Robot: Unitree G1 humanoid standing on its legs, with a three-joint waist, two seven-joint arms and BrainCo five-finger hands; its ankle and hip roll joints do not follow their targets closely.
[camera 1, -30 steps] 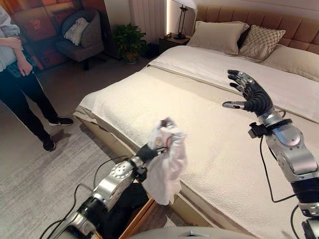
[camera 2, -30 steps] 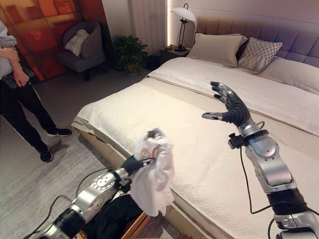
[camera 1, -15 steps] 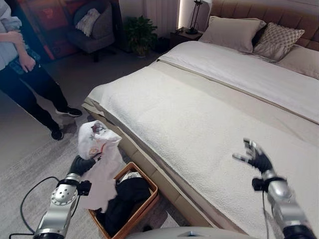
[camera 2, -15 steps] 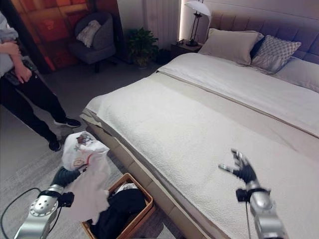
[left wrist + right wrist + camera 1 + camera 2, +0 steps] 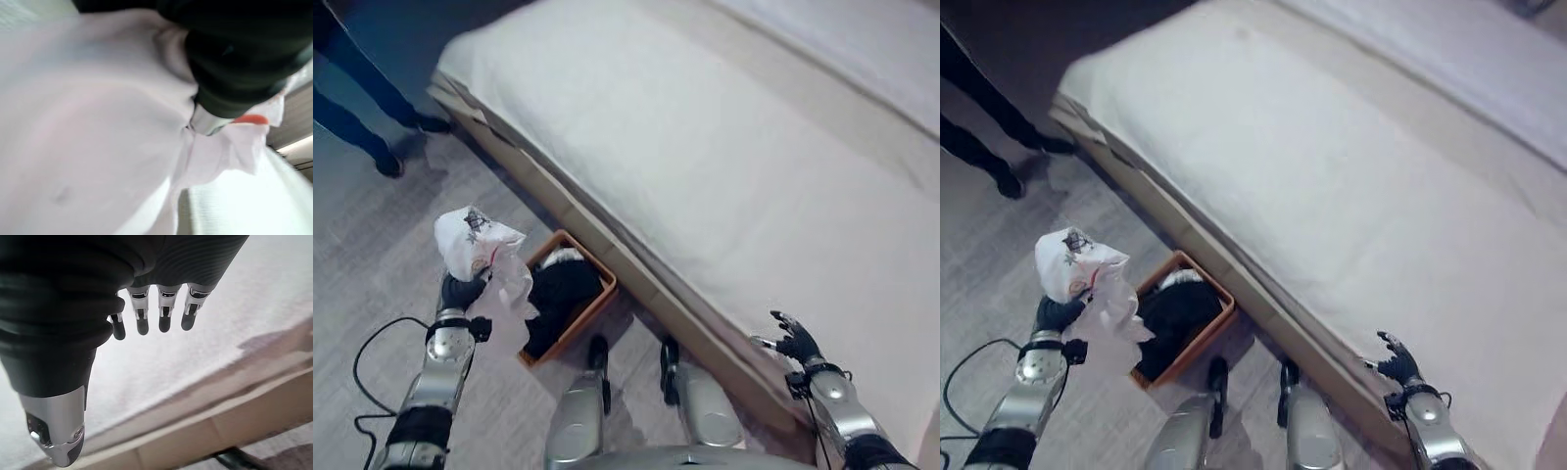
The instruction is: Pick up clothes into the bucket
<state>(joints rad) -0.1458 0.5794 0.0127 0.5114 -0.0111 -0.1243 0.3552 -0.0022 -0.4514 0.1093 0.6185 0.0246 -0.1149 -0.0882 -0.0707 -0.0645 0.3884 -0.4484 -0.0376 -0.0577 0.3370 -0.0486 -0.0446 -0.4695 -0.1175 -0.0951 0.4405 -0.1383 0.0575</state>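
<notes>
While the left hand grips the white garment beside the bucket, nothing has dropped in yet.

Near: right hand relaxed, fingers straight, empty, over the bed edge. Garment hangs over the bucket's left rim; dark clothes already inside. Far: a person's legs. Risk: releasing now could leave some cloth over the rim, since it is only partly over the opening. Since half a second ago the camera tilted down; garment sits nearer the bucket.

Both eye views look steeply down, sharing bed and basket; each wrist view sits close behind its hand.
</notes>
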